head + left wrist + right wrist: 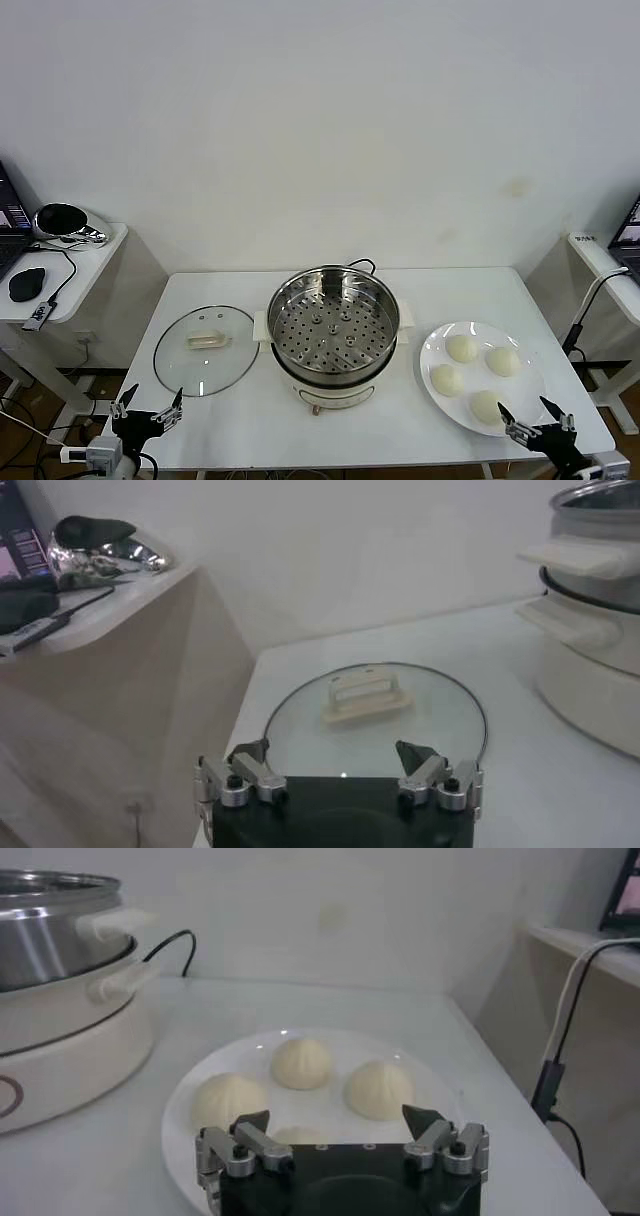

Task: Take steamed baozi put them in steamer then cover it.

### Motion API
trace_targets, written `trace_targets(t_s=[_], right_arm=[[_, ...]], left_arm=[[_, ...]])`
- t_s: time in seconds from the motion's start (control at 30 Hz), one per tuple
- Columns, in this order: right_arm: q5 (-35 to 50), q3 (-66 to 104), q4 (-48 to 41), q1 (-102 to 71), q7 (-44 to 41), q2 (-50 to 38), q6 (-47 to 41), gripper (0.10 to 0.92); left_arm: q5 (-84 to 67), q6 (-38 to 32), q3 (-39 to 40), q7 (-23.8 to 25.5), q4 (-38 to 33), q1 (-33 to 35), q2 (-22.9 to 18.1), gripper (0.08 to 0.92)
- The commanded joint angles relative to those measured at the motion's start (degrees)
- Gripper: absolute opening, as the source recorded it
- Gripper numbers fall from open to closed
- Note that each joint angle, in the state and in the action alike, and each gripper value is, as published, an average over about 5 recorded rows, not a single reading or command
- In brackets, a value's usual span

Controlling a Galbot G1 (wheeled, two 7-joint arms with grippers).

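Now left pincer [148, 409] (spread) faces cover [205, 349]; right pincer [528, 413] spread by baozi [473, 376]

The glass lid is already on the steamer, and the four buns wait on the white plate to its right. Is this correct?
Not quite. The glass lid is not on the steamer; it lies flat on the table to the steamer's left, and the pot stands open, as the head view shows. The four buns do wait on the white plate to its right.
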Motion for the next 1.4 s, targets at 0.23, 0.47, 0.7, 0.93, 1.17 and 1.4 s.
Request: trace_targets(t_s=[0.23,0.47,0.7,0.93,1.17,1.4], right_arm=[[-17.78,6.26,-2.25,13.12,-15.77,-13.54,-11.69,0.823],[-38.79,0.34,-9.30,30.42,-46.36,-21.99,-10.38,0.823],[-50.04,-19.53,-16.25,54.48,-67.54,-26.93,-8.53,0.823],[-52.11,-55.34,-24.81,86.54,-72.76,-28.68,-4.37,0.823],[-51.53,-76.69,-32.81,103.60,-73.71,-24.36,1.48,0.823],[-54.58,-75.09,-36.67,99.42,-73.76,-19.13,5.32,0.823]], left_arm=[[2.08,-0.13,0.38,0.14,-1.49,0.80,-0.91,0.823],[2.82,-0.21,0.32,0.11,-2.72,1.35,-0.99,0.823],[3.27,-0.23,0.11,0.18,-4.12,1.76,-1.68,0.823],[3.44,-0.14,-0.32,0.56,-5.18,1.70,-2.04,0.823],[3.75,-0.09,-0.59,0.60,-5.48,2.02,-2.56,0.823],[3.92,0.07,-0.56,0.75,-6.49,2.81,-3.54,0.823]])
